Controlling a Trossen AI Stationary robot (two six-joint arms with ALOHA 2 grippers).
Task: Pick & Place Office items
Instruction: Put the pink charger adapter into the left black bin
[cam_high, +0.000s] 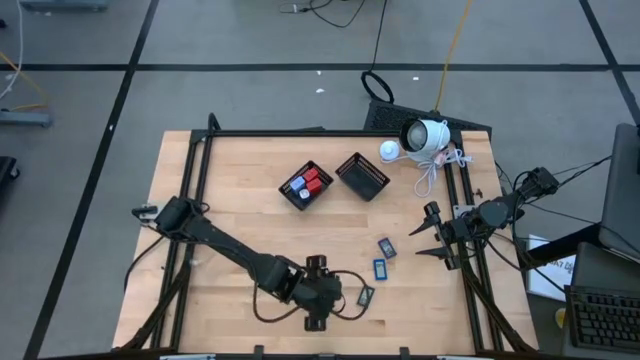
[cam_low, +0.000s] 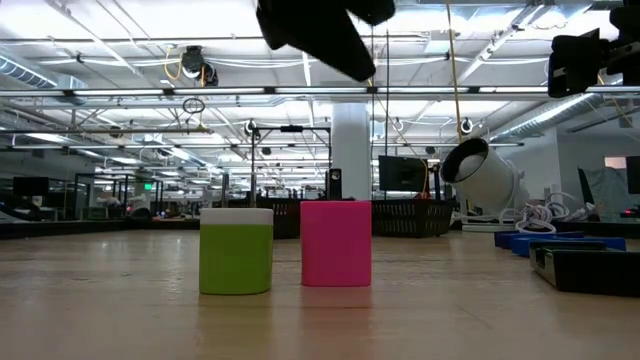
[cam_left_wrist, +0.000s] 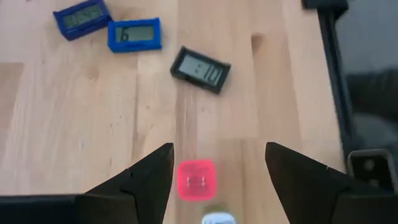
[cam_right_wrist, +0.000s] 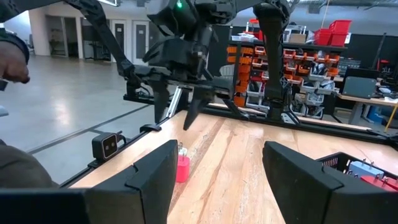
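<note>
Left claw (cam_high: 316, 322) hovers open; right claw (cam_high: 424, 232) waits open.

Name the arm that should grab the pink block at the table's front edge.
Left. The left gripper hangs open directly above the pink block, which lies between its fingers. The right gripper waits by the table's right edge, far off.

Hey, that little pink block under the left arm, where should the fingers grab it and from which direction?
Come straight down on the pink block. The left gripper is already open above it, a finger on either side. Close on its two flat upright side faces. It stands square on the table, though something white sits right beside it.
</note>
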